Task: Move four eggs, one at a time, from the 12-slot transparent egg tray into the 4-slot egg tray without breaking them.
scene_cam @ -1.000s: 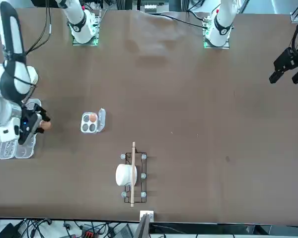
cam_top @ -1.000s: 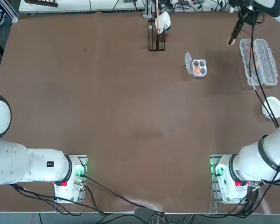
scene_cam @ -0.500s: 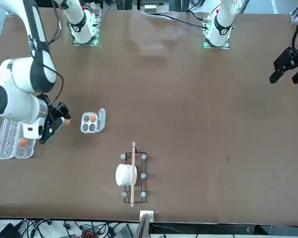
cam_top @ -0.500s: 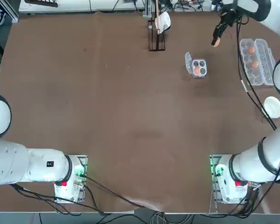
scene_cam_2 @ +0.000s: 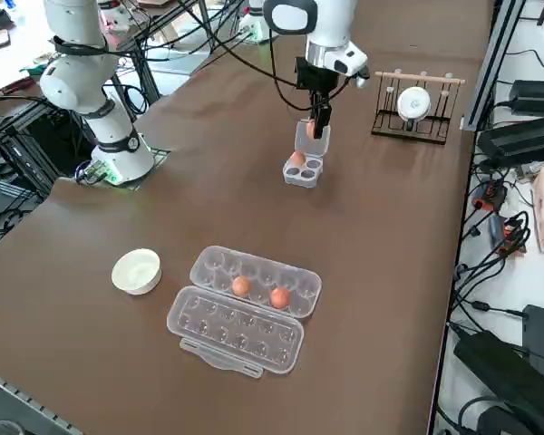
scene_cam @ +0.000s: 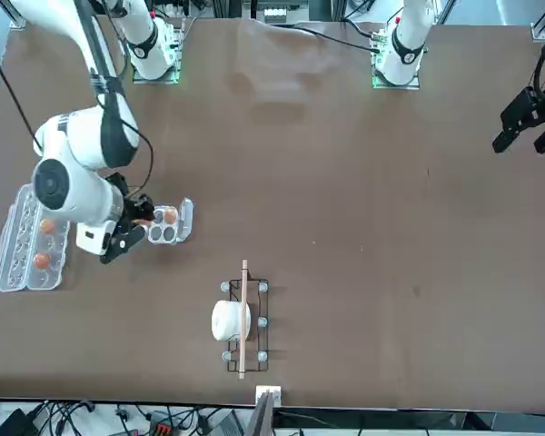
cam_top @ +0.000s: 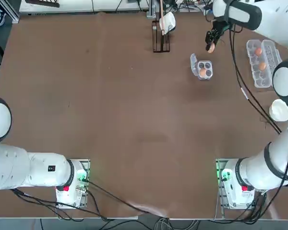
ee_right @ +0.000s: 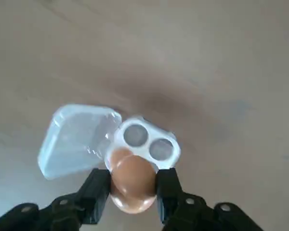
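My right gripper is shut on an orange-brown egg and hangs in the air close to the 4-slot egg tray. That small clear tray has its lid flap open and one egg in a cup; the other cups I can see are bare. In the wrist view the held egg covers the tray's near edge. Off to the robot's right lies the 12-slot transparent egg tray, lid open, with two eggs side by side in one row.
A white bowl sits on the table near the carton's end closest to the arm bases. A wire rack holding a white cup stands at the far edge. The left arm's gripper is parked far away.
The right gripper has carried the egg from over the 12-slot carton across towards the 4-slot tray, and is now beside it. Nothing else moved.
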Controlling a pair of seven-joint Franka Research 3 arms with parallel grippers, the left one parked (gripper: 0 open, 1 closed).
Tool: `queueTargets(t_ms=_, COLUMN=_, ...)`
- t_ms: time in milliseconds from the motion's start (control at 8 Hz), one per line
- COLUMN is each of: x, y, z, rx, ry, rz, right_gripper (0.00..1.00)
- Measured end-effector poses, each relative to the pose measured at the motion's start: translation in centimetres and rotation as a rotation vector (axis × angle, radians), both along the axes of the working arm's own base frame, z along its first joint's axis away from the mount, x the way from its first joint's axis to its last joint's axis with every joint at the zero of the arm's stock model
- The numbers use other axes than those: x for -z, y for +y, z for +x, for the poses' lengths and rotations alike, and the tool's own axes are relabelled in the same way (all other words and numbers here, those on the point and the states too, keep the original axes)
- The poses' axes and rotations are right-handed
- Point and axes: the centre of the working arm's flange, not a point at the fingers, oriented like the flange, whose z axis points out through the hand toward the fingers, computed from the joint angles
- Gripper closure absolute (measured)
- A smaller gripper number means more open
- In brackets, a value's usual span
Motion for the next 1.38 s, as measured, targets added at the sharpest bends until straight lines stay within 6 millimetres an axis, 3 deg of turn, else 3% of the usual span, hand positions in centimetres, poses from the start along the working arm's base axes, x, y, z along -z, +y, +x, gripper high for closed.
queueTargets(t_ms=250, x=2.3, y=2.2, z=-0.8, rx=0.040, ry=-0.011, rz=-0.010, right_gripper=0.44)
queueTargets(t_ms=625, x=5.1, y=2.2, z=-1.6, rx=0.074, ry=-0.017, rz=-0.015, right_gripper=0.44)
queueTargets(t_ms=1375, x=7.8, y=1.9, z=-2.2, rx=0.096, ry=-0.008, rz=-0.023, right_gripper=0.44)
